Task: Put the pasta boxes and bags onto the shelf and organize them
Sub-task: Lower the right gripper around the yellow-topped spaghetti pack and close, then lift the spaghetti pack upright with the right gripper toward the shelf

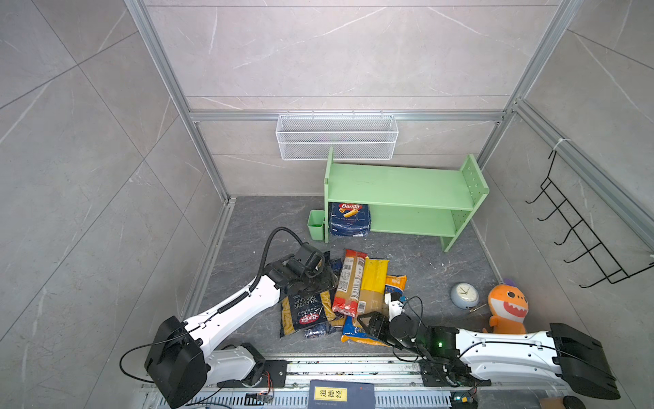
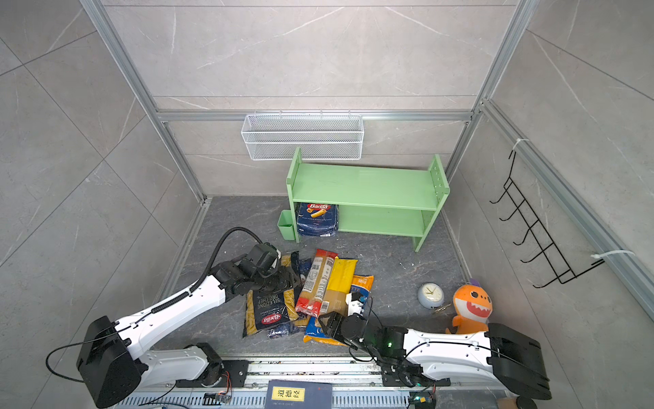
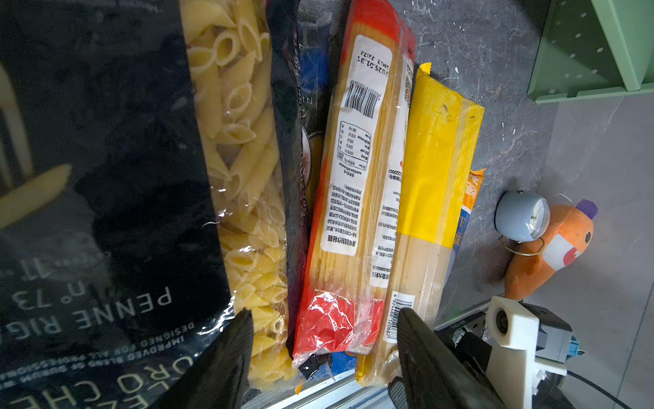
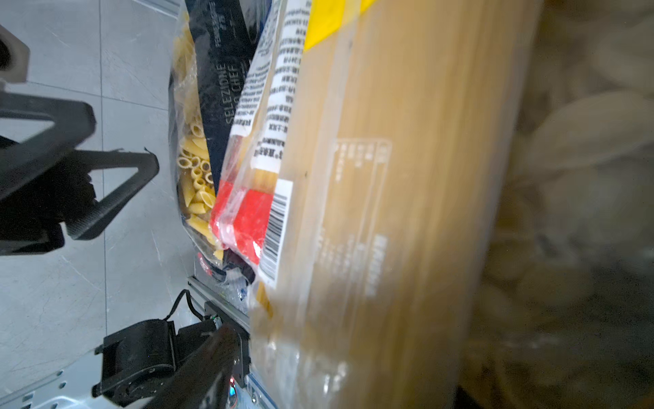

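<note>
The light green shelf stands at the back right, and the blue Barilla pasta box rests at the left end of its lower tier. On the floor lie the black penne bag, a dark blue spaghetti pack, a red-ended pack, a yellow pack and, beneath them, the blue-orange bag. My left gripper hangs open over the far end of the pile. My right gripper is shut on the near end of the yellow pack, which fills the gap between its fingers.
A small green cup stands left of the shelf, with a white wire basket on the wall above. A clock and an orange plush toy sit at the right. A black hook rack hangs on the right wall.
</note>
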Tool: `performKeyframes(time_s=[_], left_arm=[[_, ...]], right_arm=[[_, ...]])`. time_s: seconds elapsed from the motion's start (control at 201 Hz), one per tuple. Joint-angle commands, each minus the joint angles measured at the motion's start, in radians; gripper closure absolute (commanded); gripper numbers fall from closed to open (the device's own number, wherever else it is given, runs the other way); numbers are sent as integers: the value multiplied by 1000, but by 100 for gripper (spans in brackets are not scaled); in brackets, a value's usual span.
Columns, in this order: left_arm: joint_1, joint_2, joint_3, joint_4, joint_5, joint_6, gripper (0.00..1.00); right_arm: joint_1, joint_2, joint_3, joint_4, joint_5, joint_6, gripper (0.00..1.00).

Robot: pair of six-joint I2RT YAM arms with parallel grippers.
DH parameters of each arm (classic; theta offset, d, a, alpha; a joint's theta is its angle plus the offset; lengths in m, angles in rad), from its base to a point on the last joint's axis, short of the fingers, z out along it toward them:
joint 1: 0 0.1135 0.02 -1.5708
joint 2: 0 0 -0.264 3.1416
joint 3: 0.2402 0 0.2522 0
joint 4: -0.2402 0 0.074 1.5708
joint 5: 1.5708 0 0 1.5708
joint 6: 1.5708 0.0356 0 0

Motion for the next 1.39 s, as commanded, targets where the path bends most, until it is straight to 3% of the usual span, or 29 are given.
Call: performKeyframes(time_s=[0.0, 0.244, 0.468, 0.662, 0.847, 0.941, 1.116, 1.39], left_arm=[[12, -33, 40, -27, 11, 37, 33], [22, -14, 53, -26, 24, 48, 33], [32, -5, 52, -28, 37, 56, 33], [43, -20, 45, -40, 40, 63, 33], [60, -34, 29, -31, 42, 63, 33], [68, -31, 22, -14, 49, 60, 33], [79, 5, 32, 28, 76, 58, 25], [86, 55, 78, 46, 82, 69, 24]], right_arm=[[5, -46, -26, -23, 83, 25, 29], [5, -45, -40, -15, 93, 31, 32], [5, 99, -35, 143, 48, 36, 36], [6, 174, -40, 234, 38, 48, 49], [6, 61, -32, 101, 51, 42, 62], [7, -23, -9, 2, 51, 5, 77], [6, -166, 21, -163, 58, -34, 80], [6, -283, 72, -287, 51, -118, 82]])
